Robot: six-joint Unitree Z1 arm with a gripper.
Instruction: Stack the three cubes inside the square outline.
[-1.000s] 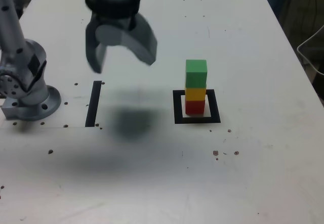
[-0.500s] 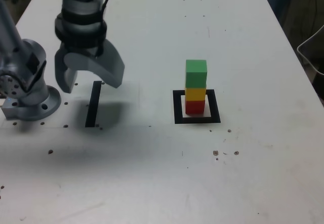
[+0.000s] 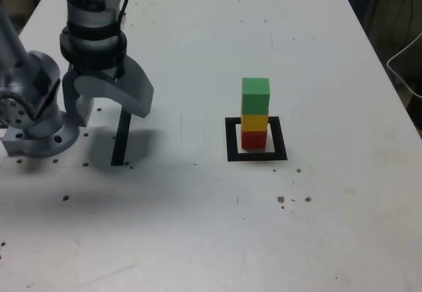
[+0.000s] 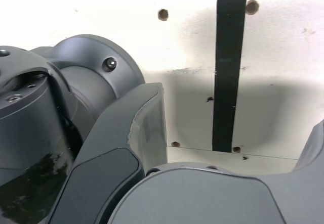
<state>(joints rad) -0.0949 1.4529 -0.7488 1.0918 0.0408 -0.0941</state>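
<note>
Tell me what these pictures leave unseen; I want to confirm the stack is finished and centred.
- Stack: absent from the wrist view, which shows only the strip, gripper and robot's base.
- Outline: in the exterior view the cubes hide the far edge's middle, so centring is uncertain.
- Strip: gripper covers its far end in the exterior view.

Green cube (image 3: 255,95), yellow cube (image 3: 254,121), red cube (image 3: 254,138); black square outline (image 3: 232,140).
</note>
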